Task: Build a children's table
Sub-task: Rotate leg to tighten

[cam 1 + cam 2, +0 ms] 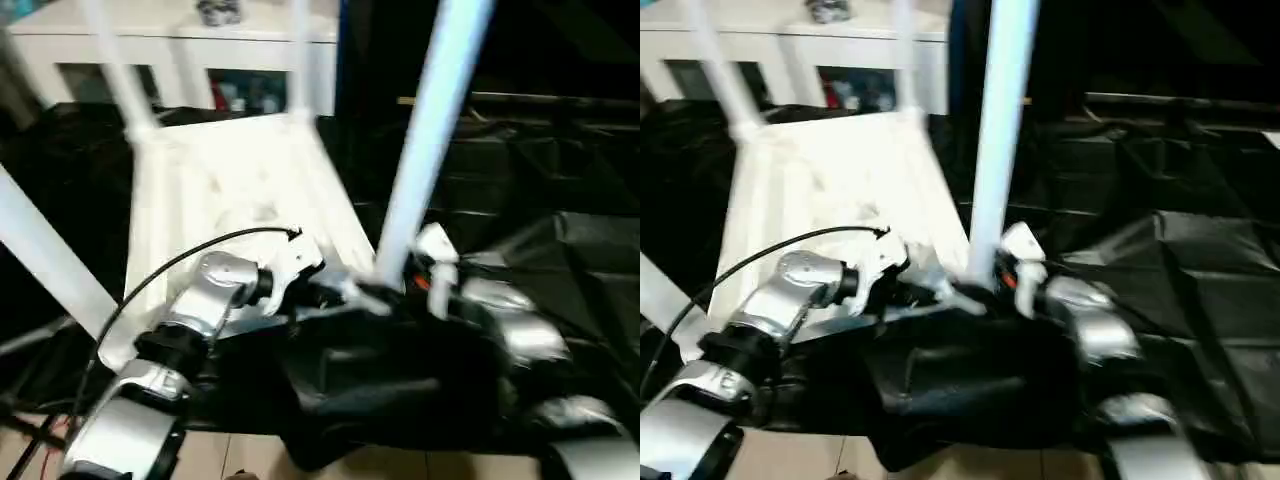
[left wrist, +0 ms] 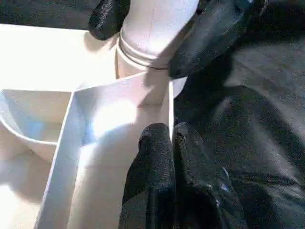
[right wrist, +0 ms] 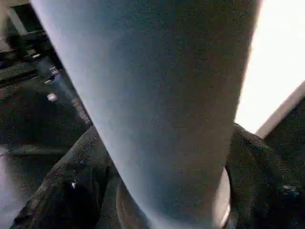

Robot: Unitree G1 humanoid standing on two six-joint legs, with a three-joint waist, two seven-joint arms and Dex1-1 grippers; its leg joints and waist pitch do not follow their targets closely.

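Observation:
The children's table top [image 1: 240,190] lies upside down on black cloth, ribbed side up. White legs stand in its far left [image 1: 115,70] and far right [image 1: 298,60] sockets, and a third leg [image 1: 45,250] leans at the near left. The near right leg [image 1: 430,130] stands in its corner socket [image 2: 136,59]. My right gripper [image 2: 152,33] is closed on it, one black finger on each side of that leg's base. My left gripper [image 2: 170,143] is shut on the top's thin rim wall [image 2: 169,105] just beside that socket.
A white cabinet [image 1: 170,40] with small items stands behind the table top. Crumpled black cloth [image 1: 560,250] spreads to the right and drapes over the near edge. A black cable [image 1: 170,265] arcs over my left forearm. Light floor [image 1: 400,465] shows nearest me.

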